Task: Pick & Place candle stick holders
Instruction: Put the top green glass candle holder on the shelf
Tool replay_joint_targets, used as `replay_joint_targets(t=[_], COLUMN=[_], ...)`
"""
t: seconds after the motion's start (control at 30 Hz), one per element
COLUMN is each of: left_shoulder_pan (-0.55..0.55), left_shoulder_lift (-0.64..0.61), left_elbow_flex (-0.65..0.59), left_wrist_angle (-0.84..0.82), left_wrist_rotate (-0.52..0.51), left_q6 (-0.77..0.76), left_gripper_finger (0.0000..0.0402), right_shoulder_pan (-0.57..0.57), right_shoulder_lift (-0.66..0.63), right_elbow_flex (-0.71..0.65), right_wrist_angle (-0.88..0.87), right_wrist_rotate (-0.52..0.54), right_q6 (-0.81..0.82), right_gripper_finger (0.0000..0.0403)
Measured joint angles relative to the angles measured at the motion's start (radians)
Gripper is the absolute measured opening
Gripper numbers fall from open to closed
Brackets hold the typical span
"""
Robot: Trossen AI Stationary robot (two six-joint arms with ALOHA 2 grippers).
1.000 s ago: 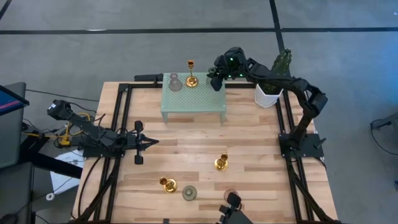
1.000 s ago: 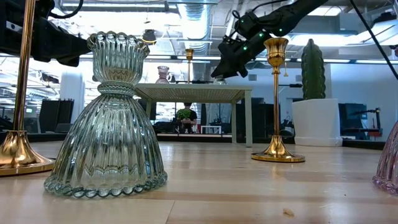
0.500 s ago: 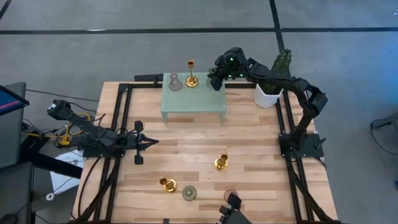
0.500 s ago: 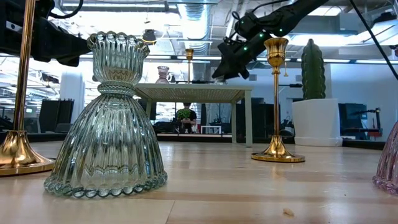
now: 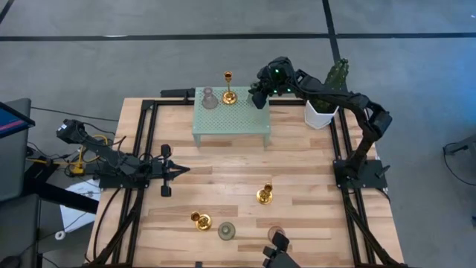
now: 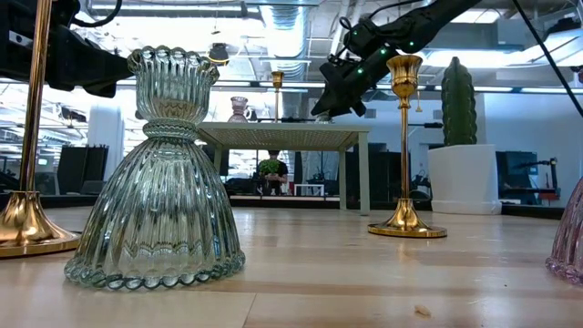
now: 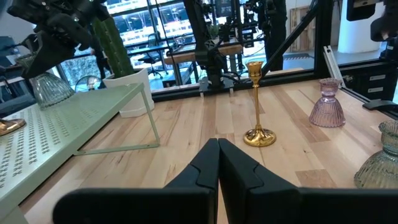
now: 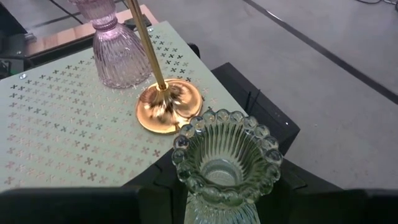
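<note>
Near edge of the wooden bench (image 5: 297,149): ribbed sage glass holder (image 6: 155,182), gold stemmed holders (image 5: 264,195); left hand (image 5: 178,170) closed, empty, near the left edge; far edge, perforated mint stand (image 5: 230,117) carrying pink and gold holders; right hand (image 5: 258,98) grips a beaded green ribbed holder (image 8: 225,163) over the stand's right corner.

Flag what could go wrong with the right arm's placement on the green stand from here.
1. The right gripper holds a green glass holder over the far right corner of the perforated stand; released too near the edge, it could tip off.
2. The gold holder stands close beside it; lowering could knock its thin stem over, possibly into the pink holder.
The left gripper waits shut over the table.
</note>
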Motion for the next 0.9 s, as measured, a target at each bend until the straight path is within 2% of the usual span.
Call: replay_joint_targets(t=[0.27,0.43,0.63,0.9], left_shoulder_pan=[0.0,0.0,0.0,0.0], left_shoulder_lift=[0.0,0.0,0.0,0.0], left_elbow_flex=[0.0,0.0,0.0,0.0], left_wrist_angle=[0.0,0.0,0.0,0.0], left_wrist_rotate=[0.0,0.0,0.0,0.0], left_q6=[0.0,0.0,0.0,0.0], left_gripper_finger=[0.0006,0.0006,0.0006,0.0006], right_shoulder_pan=[0.0,0.0,-0.001,0.0], right_shoulder_lift=[0.0,0.0,-0.014,-0.111], right_elbow_flex=[-0.001,-0.001,-0.001,-0.001], right_wrist_angle=[0.01,0.027,0.011,-0.056], right_wrist_rotate=[0.0,0.0,0.0,0.0], right_q6=[-0.014,-0.014,-0.039,-0.092], right_gripper_finger=[0.0198,0.0227,0.0237,0.0238])
